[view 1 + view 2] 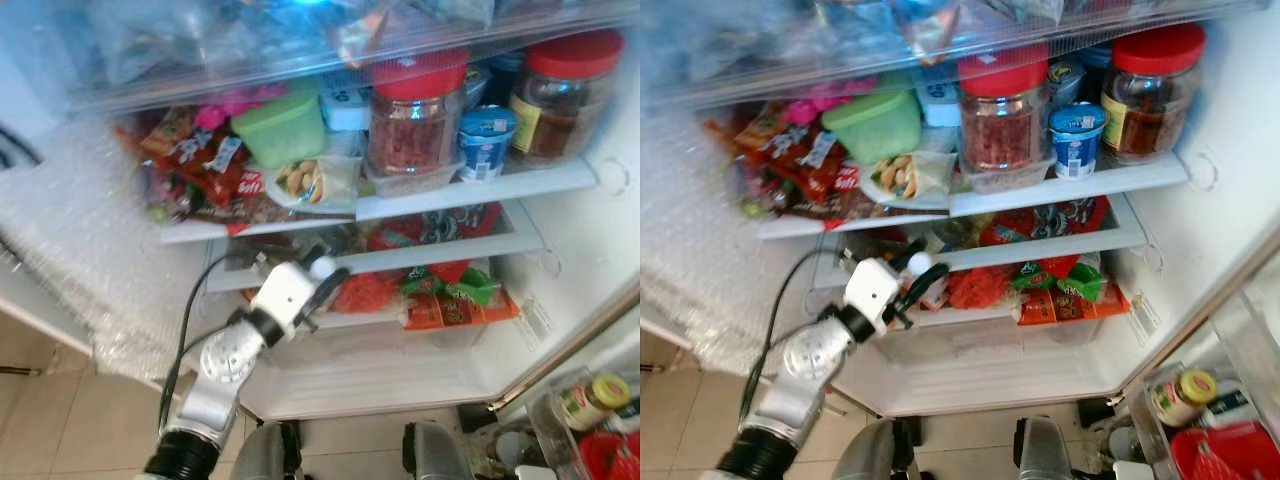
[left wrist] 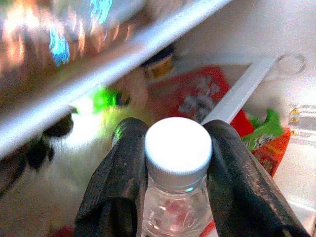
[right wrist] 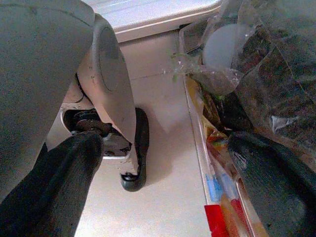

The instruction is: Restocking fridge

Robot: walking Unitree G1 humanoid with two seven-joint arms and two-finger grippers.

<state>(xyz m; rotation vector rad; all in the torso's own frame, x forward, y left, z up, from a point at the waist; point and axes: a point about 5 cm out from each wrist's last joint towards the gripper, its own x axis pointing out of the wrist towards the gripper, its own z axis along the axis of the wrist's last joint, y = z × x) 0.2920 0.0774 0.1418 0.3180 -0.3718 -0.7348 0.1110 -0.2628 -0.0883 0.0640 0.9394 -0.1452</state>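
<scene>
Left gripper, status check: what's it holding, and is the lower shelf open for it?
Left gripper shut on white-capped bottle, at lower shelf. Snack packets crowd it. Right gripper open, idle near floor.

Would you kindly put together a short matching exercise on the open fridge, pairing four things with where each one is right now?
Things:
1. clear bottle with a white cap
2. green tub
3. blue-and-white yogurt cup
4. yellow-lidded jar

Places:
A. on the top shelf, between the two red-lidded jars
B. gripped between the left gripper's black fingers, at the middle shelf
C. in the door rack at lower right
D. on the top shelf, left of the nearer red-lidded jar

Pairs: 1-B, 2-D, 3-A, 4-C
</scene>
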